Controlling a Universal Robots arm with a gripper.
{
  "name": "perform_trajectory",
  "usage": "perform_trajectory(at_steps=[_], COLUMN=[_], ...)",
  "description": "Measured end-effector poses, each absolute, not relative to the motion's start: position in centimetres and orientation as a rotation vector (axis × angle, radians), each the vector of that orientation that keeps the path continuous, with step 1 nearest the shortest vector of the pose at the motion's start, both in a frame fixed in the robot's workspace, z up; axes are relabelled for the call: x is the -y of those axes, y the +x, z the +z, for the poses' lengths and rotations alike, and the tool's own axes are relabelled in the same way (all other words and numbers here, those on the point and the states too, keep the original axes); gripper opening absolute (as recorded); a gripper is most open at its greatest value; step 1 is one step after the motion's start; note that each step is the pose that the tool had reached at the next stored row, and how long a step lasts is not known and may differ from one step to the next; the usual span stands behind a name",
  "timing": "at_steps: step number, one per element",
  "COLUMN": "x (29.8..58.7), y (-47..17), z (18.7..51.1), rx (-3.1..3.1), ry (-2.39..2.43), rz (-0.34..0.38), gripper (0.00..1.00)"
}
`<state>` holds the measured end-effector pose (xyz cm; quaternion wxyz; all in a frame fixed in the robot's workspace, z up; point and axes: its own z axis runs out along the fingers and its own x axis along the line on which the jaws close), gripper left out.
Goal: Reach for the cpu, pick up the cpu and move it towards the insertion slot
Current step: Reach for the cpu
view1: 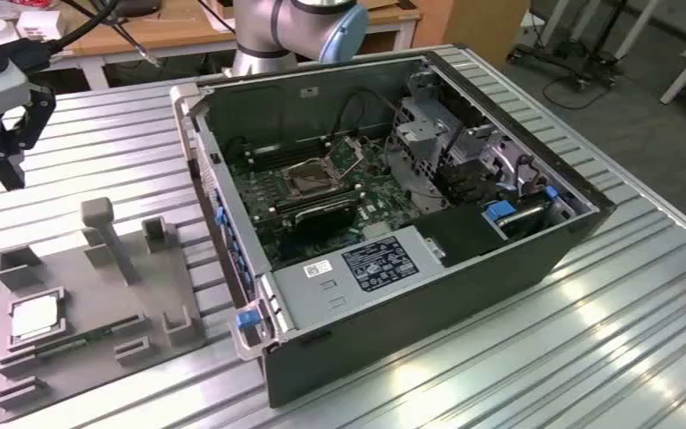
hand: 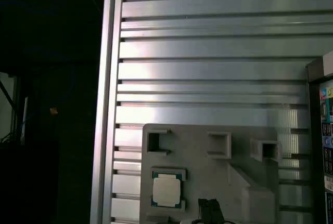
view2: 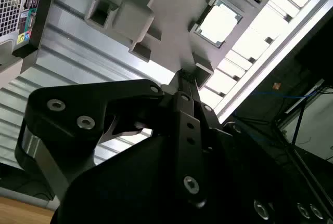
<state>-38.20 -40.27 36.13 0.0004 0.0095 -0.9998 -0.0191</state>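
The cpu [view1: 36,315], a flat square chip with a silvery top, lies in a recess of the grey plastic holder [view1: 140,295] at the exterior view's left. It also shows in the second wrist view as the cpu [view2: 219,18] and in the first wrist view as the cpu [hand: 167,190]. My black gripper [view1: 12,183] hangs well above the table, beyond the holder and apart from the chip. Its fingers meet at a tip [view2: 182,73] with nothing between them. The insertion slot [view1: 313,177], a dark-centred socket in a silver frame, sits on the board inside the open computer case.
The open computer case [view1: 439,295] stands in the middle of the ribbed metal table [view1: 606,331]. A thin green memory stick [view1: 75,341] lies in the holder near the chip. Upright grey posts [view1: 99,223] rise from the holder. Desks and cables stand behind.
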Motion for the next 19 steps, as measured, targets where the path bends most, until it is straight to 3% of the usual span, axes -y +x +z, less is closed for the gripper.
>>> perform_trajectory(at_steps=[19], x=[40.27], y=[-38.28], z=[36.1], rx=[3.135], ry=[0.03], rz=[-0.06], gripper=[0.1])
